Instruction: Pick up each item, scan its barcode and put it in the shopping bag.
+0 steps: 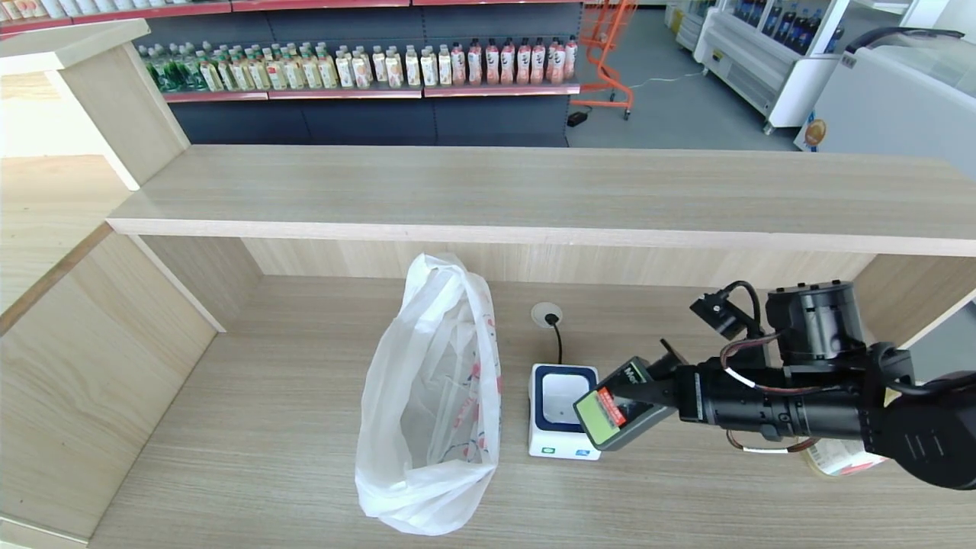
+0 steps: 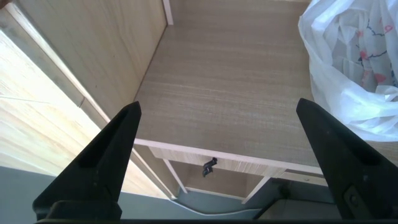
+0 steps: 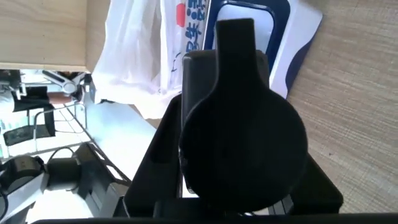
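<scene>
My right gripper (image 1: 654,390) is shut on a small green-and-grey box (image 1: 616,410) with a red label. It holds the box tilted just above the right edge of the white and blue barcode scanner (image 1: 559,415). In the right wrist view the box (image 3: 242,137) looks dark and hides most of the scanner (image 3: 297,43). The white plastic shopping bag (image 1: 431,404) stands open on the desk, just left of the scanner. My left gripper (image 2: 219,111) is open with nothing in it, above the desk's near left edge, and the shopping bag (image 2: 354,62) is off to one side.
A light-coloured container (image 1: 839,459) lies on the desk under my right arm. The scanner's cable runs to a grommet (image 1: 547,314) behind it. A raised counter ledge (image 1: 534,191) borders the back and a wooden side wall (image 1: 99,358) the left. Bare desk lies left of the bag.
</scene>
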{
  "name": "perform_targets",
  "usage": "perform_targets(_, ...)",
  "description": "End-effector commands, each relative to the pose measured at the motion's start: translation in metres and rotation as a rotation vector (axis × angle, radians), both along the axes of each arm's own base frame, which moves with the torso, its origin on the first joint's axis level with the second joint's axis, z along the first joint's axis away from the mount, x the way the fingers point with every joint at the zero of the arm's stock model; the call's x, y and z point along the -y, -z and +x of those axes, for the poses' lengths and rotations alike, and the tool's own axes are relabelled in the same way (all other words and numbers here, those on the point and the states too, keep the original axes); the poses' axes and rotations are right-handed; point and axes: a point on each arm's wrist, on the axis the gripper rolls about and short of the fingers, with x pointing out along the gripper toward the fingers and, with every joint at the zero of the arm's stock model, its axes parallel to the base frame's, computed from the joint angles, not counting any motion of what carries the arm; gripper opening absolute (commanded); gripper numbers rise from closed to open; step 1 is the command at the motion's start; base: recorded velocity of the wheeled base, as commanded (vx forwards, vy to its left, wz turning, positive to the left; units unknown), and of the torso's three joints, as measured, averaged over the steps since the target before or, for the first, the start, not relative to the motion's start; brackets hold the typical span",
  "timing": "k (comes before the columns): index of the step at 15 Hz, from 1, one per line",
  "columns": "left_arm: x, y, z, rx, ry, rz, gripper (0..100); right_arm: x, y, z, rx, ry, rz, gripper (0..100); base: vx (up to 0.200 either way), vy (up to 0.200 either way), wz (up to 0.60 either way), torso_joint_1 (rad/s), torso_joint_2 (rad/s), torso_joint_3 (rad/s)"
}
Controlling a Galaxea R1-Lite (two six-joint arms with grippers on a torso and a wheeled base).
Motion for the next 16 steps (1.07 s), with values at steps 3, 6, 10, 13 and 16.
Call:
perform_targets(3,0.000,0.000,0.000,0.000,-0.001,0.000,100,-0.017,0.021,0.012,-0.039,-0.015,-0.037,0,0.000,0.000,0.00,0.000,0.00,0.000)
perform_targets(6,0.000,0.000,0.000,0.000,-0.001,0.000,100,-0.023,0.022,0.018,-0.012,-0.027,-0.030,0,0.000,0.000,0.00,0.000,0.00,0.000)
perform_targets(10,0.000,0.000,0.000,0.000,-0.001,0.000,100,-0.029,0.026,0.025,-0.001,-0.036,-0.026,0,0.000,0.000,0.00,0.000,0.00,0.000)
perform_targets(13,0.000,0.000,0.000,0.000,-0.001,0.000,100,-0.030,0.033,0.031,0.012,0.004,-0.054,0,0.000,0.000,0.00,0.000,0.00,0.000)
perform_targets(16,0.000,0.000,0.000,0.000,-0.001,0.000,100,-0.027,0.013,0.026,0.063,0.013,-0.022,0,0.000,0.000,0.00,0.000,0.00,0.000)
